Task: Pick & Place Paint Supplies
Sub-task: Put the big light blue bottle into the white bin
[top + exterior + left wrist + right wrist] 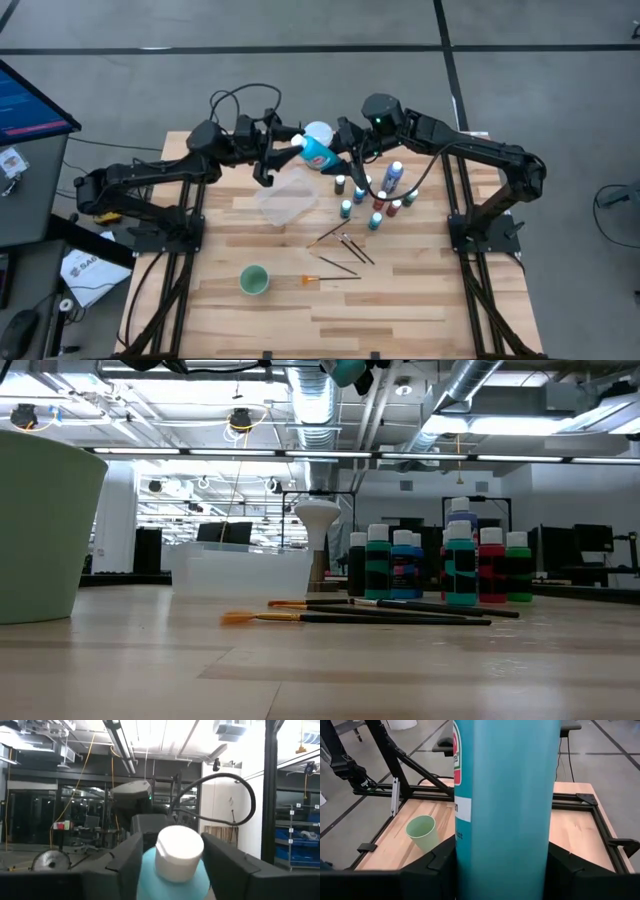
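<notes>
Teal bottle (320, 153) hung at upper centre, above the desk (400, 290). Right fingers (445, 855) grasped its body; left fingers (127, 855) flanked its cap, seemingly for a handover.

Floor: grey concrete (300, 25), crossed by dark lines | Ceiling: ducts (315, 405) seen upper centre | Light: strips (540, 457) lit

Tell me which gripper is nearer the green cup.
Left. The left gripper hangs above the table's far side, roughly in line with the green cup at the near edge; the right gripper is farther right, across the teal bottle.
</notes>
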Robot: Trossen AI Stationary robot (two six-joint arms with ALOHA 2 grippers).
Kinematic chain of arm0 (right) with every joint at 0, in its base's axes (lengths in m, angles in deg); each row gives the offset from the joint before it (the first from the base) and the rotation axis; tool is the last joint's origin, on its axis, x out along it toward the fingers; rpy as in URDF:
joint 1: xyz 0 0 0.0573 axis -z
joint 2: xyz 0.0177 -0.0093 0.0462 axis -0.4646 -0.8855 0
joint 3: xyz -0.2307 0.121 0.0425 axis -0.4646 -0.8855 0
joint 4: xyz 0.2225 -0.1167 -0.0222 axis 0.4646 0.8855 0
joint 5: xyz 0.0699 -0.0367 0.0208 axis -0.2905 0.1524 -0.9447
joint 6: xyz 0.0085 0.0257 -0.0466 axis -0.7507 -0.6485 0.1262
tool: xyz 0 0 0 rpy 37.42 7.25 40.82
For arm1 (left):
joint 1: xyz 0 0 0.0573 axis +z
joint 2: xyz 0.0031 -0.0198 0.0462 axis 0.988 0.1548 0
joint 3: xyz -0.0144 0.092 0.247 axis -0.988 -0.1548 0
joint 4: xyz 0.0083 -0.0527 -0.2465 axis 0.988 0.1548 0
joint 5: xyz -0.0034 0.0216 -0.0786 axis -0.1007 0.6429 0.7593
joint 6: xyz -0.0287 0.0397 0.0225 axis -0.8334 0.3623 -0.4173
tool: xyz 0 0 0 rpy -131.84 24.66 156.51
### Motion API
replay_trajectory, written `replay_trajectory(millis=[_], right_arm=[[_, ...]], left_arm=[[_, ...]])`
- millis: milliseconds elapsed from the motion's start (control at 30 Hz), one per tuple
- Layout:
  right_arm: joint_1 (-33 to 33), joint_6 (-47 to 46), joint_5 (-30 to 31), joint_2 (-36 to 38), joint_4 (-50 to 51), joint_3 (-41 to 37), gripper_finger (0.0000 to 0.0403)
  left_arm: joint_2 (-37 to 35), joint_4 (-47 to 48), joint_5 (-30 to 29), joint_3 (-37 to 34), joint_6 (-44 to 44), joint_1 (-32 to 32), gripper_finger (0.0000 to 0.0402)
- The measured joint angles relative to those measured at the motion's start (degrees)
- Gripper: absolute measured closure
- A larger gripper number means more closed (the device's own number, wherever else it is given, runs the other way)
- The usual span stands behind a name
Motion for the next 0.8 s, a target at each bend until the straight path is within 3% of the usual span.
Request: replay_trajectory(millis=[300,567,800], right_arm=[[0.07,-0.14,0.52,0.00,-0.09,0.00,0.0208],[0.05,-0.99,0.42,0.00,-0.09,0.00,0.0206],[0.80,-3.04,-0.11,0.00,-0.15,-0.02,0.0173]], left_arm=[[0.00,0.18,0.63,0.00,0.20,0.05,0.0317],[0.00,0.39,1.05,0.00,0.03,0.04,0.0318],[0.00,1.16,0.99,0.00,0.32,0.00,0.0323]])
